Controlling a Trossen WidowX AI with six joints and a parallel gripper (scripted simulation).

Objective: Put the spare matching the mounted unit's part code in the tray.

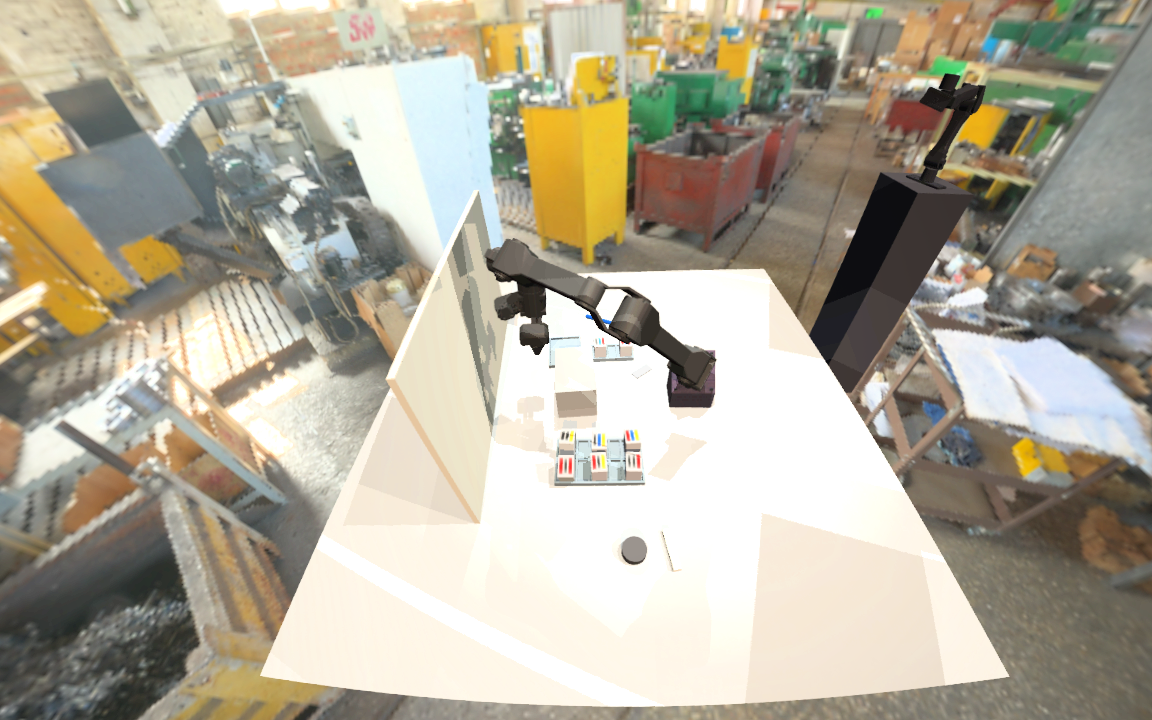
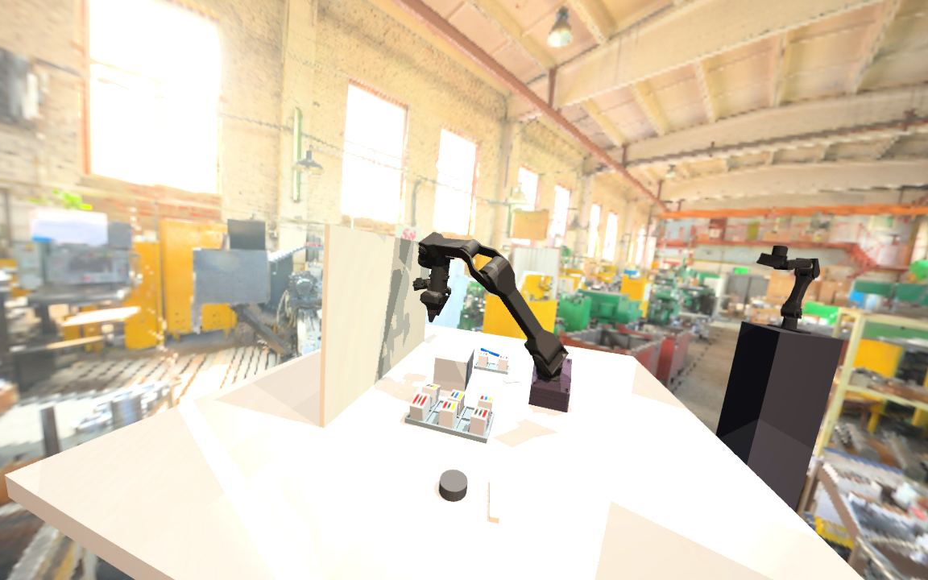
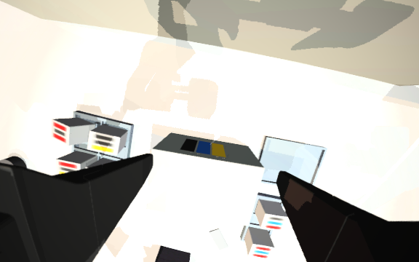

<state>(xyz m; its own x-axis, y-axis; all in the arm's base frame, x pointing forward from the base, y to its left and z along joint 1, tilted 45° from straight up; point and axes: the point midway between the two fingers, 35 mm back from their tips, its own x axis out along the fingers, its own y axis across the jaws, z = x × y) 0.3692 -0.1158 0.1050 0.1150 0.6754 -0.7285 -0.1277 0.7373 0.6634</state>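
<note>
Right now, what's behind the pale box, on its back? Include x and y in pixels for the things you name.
Black, blue and yellow patches (image 3: 204, 147) on the pale box's (image 1: 575, 402) (image 2: 449, 371) (image 3: 209, 172) grey back. Underneath is covered, so I can't tell.

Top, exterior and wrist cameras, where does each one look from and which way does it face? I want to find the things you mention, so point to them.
Top: high beyond the table's near edge, slanting down along it; shows the arm (image 1: 643, 324) (image 2: 521, 310) and gripper (image 1: 536, 347) (image 2: 433, 316) (image 3: 214, 168).
Exterior: lower, from a similar end, facing more level along the table; shows arm and gripper too.
Wrist: on the arm by the gripper, facing down at the unit (image 1: 575, 398) (image 2: 453, 372) (image 3: 203, 147); shows both open fingers.
Top and exterior share the puck (image 1: 634, 549) (image 2: 453, 486) in front.
</note>
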